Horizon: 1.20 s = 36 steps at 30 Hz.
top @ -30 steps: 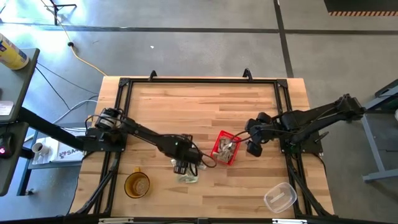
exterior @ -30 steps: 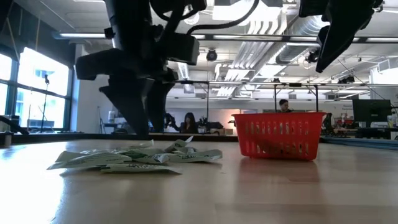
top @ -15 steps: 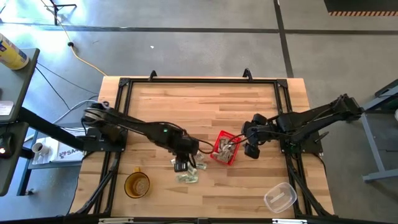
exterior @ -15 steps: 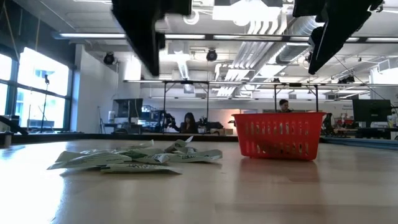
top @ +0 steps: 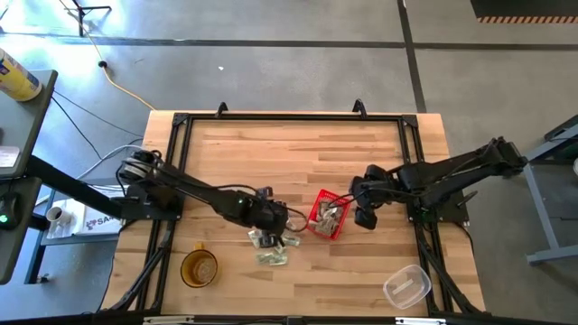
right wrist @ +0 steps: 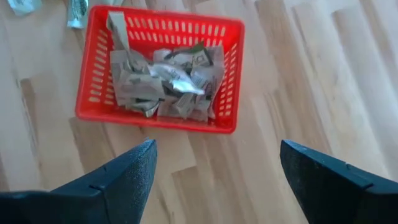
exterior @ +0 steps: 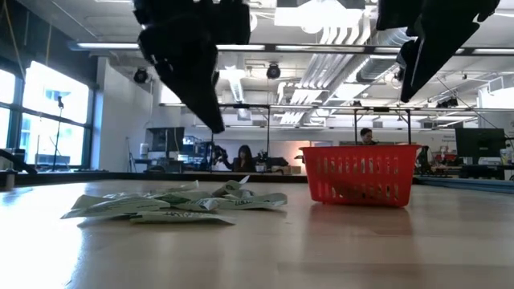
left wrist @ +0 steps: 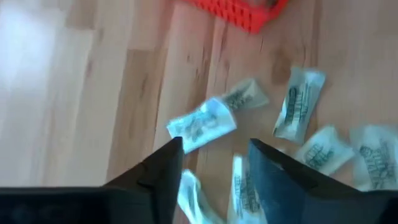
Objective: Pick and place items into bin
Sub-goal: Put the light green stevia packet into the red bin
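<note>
Lifted clear of the packet pile since a second ago: left gripper [top: 265, 238], then down among the packets, now hanging above them in the low view [exterior: 201, 88]. Right gripper [top: 364, 213] shifted only slightly over the same second.

Left fingers [left wrist: 155, 177] spread apart, pinching nothing; loose packets lying on the wood seen through the gap between them.

Small pale green-and-white wrapper packets [top: 274, 252] scattered in a loose heap on the light wooden slatted table [top: 298, 153], directly under the left gripper and just beside the basket on its left-arm side. Seen flat and overlapping in the low view [exterior: 177, 204]; several lying singly, apart from each other, in the left wrist view [left wrist: 202, 124].

Small red rectangular plastic basket with perforated sides [top: 327, 215] standing upright near the table's middle, between the two grippers, partly filled with crumpled packets [right wrist: 165, 81]. One packet leaning against an inner corner wall of the basket [right wrist: 117, 28].

Right gripper poised above the table just beside the basket, on the right-arm side, fingers [right wrist: 124, 180] held wide apart, nothing between them.

Amber round cup [top: 199, 268] near the table's front edge, on the left arm's side. Clear plastic container [top: 406, 286] at the front corner on the right arm's side, well apart from the basket.

People visible far off in the room beyond the table [exterior: 243, 154].
</note>
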Tool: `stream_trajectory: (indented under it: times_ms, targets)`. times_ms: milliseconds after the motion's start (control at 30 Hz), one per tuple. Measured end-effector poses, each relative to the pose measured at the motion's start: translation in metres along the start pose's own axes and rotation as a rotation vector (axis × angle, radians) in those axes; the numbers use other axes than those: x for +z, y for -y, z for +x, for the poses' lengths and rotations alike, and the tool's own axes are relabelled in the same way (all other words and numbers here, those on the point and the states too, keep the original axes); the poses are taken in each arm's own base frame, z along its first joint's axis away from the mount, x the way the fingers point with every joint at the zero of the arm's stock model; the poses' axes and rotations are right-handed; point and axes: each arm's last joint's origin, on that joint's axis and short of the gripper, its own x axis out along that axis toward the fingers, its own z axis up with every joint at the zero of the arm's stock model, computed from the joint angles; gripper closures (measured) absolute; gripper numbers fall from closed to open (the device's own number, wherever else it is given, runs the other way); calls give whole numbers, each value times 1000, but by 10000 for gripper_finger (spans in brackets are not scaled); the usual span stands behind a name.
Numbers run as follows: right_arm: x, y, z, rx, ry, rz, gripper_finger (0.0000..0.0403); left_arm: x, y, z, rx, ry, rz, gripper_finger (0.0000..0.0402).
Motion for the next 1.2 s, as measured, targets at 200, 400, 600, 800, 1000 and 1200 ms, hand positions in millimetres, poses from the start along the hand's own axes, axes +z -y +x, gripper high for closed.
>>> stream_trajectory:
  times_ms: [200,400,600,800,1000,1200]
  targets:
    - [-2,1,0,-10,-25,18,73,-2,5,32,-41,-47,158,140]
    - [-4,2,0,-19,-41,13,73,-3,-8,51,-27,-100,172,135]
    - [-4,3,0,-42,-31,-4,73,5,-32,61,-91,-86,188,159]
    - [-5,4,0,-59,-36,-15,73,7,-50,69,-196,-105,201,210]
    - [-5,5,0,-79,-36,-18,73,6,-48,77,-251,-104,230,258]
    - [-5,5,0,-92,-31,-16,73,1,-46,84,-268,-153,234,289]
